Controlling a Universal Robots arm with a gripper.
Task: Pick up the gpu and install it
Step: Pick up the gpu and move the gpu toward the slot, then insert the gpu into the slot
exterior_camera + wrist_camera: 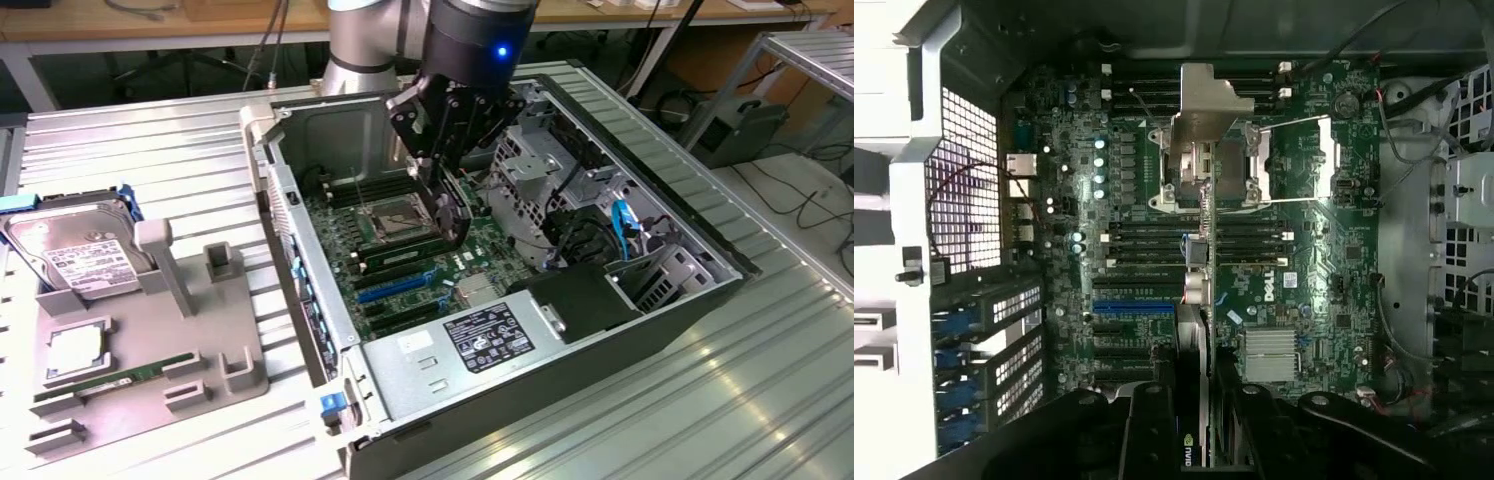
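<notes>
Above motherboard: one gpu, one hand

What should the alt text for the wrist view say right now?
The gripper holds the gpu edge-on over the motherboard inside the open computer case, its silvery bracket at the far end. A blue expansion slot lies beside the card.

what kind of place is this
Probably a robotics lab: a gripper holds the gpu inside an open computer case on a metal table, beside a fixture with a hard drive.
</notes>
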